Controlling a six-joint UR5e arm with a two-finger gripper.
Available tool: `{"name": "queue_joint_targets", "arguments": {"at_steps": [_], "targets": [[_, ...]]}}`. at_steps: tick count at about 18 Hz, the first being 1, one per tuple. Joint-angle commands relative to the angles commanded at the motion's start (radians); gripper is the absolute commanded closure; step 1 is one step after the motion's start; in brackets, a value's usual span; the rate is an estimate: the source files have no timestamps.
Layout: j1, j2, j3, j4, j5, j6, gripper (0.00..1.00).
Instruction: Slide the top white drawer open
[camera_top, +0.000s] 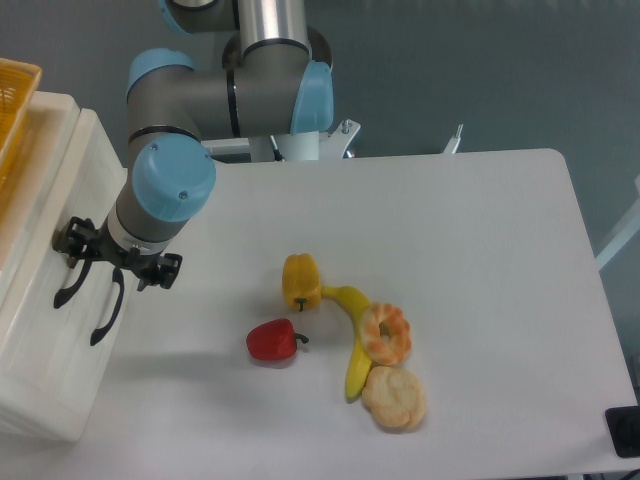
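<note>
Where the white table (480, 250) comes nearest the camera, a pale round bun (394, 398) lies beside the lower tip of a banana (353, 340), and a glazed ring pastry (385, 333) rests just above the bun, overlapping the banana. A red pepper (272, 340) sits to their left, slightly apart, with a yellow pepper (301, 282) a little farther back, touching the banana's upper end. At the left edge stands a cream-white cabinet; its lower drawer (55, 370) carries one curved black handle, and the top white drawer (45, 215) above it carries another just like it. The gripper (110, 262) hangs right in front of that panel, its dark fingers (74, 243) spread apart and straddling the upper ends of the two handles; whether a finger touches the upper handle cannot be told. Behind it the grey arm with pale blue joint caps (172, 185) rises toward its base at the far table edge. A yellow-orange basket (14, 100) sits on top of the cabinet at the far left.
</note>
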Motion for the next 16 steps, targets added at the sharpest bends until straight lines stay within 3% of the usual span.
{"name": "queue_joint_targets", "arguments": {"at_steps": [8,11,16], "targets": [[0.002,0.003,0.002,0.011,0.011,0.017,0.0],[0.0,-0.002,-0.002,0.054,0.051,0.017,0.0],[0.0,0.0,-0.006,0.057,0.06,0.017,0.0]]}}
